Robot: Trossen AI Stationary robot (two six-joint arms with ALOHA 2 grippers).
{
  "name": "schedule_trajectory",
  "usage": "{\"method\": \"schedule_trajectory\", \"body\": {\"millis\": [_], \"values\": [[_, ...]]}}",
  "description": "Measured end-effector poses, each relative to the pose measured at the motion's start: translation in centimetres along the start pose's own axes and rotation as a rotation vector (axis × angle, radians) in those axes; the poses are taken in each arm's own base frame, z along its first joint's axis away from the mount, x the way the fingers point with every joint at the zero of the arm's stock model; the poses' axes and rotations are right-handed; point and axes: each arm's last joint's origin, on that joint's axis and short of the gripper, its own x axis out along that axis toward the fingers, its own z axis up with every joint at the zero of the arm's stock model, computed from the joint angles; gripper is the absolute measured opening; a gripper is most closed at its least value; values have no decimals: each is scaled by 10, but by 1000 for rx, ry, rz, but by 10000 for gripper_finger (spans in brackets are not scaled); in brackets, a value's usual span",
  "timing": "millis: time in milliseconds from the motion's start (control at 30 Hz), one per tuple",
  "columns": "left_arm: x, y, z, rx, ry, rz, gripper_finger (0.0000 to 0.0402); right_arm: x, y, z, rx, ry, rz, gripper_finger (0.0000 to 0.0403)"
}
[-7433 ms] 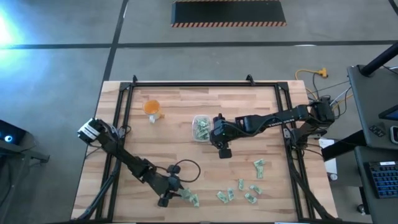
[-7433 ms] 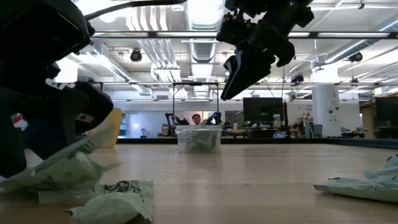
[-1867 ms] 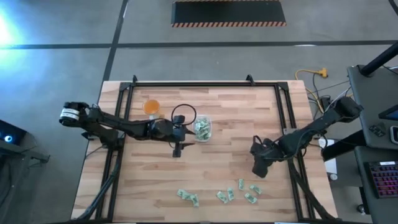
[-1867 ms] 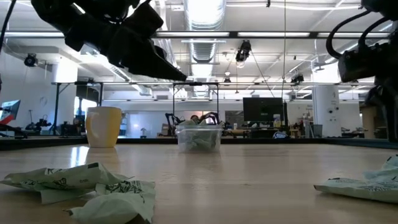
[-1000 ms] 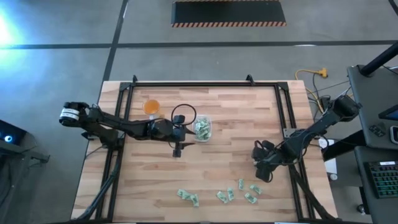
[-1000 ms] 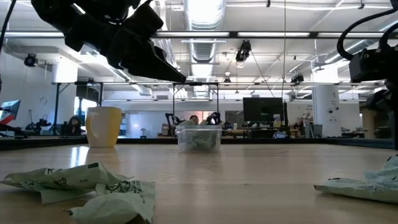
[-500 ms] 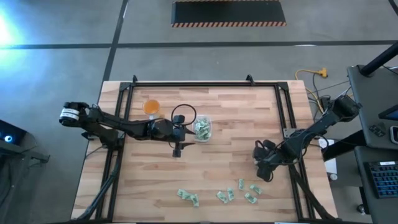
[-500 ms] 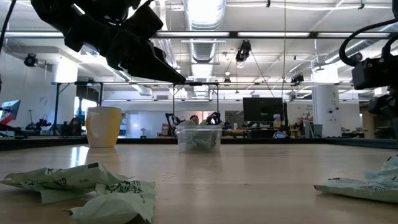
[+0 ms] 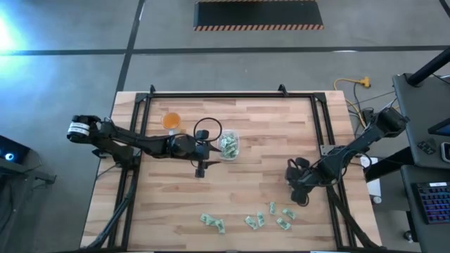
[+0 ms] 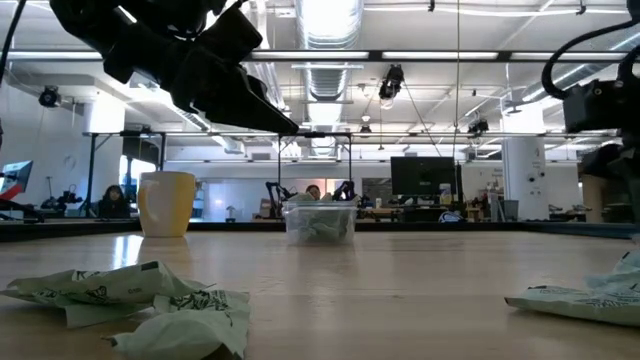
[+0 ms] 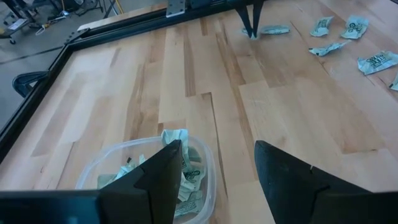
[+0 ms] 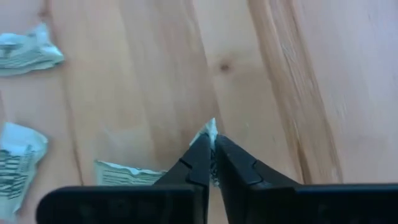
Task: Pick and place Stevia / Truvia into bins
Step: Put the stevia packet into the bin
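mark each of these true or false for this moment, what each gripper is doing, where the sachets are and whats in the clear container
1. The right gripper is shut on a sachet. True.
2. The clear container is empty. False: it already holds several sachets.
3. The left gripper is open, beside the clear container. True.
4. The orange cup lies among the loose sachets at the table's near edge. False: it stands apart at the far side, left of the container.
5. The left gripper holds a sachet. False: nothing sits between its open fingers.
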Motion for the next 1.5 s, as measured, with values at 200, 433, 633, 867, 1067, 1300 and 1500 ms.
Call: {"method": "schedule_trajectory", "body": {"millis": [200,433,633,867,1067,1300,1500], "values": [[0,0,0,0,-1,0,185,-10,8,14,-111,-120,-39,9],[0,0,0,-8,-1,0,185,-31,18,43,-283,-486,-316,9],[0,0,-1,-70,8,-2,185,-40,13,73,-279,-721,-541,9],[-1,-6,-7,-132,68,-24,185,-39,-17,117,-265,-734,-371,9],[-3,-19,-10,-155,118,-67,185,-26,-43,144,-299,-755,-268,9],[-7,-39,-13,-165,178,-131,185,8,-70,174,-359,-795,-154,9],[-11,-54,-13,-191,202,-177,185,34,-90,207,-318,-765,-164,9]]}}
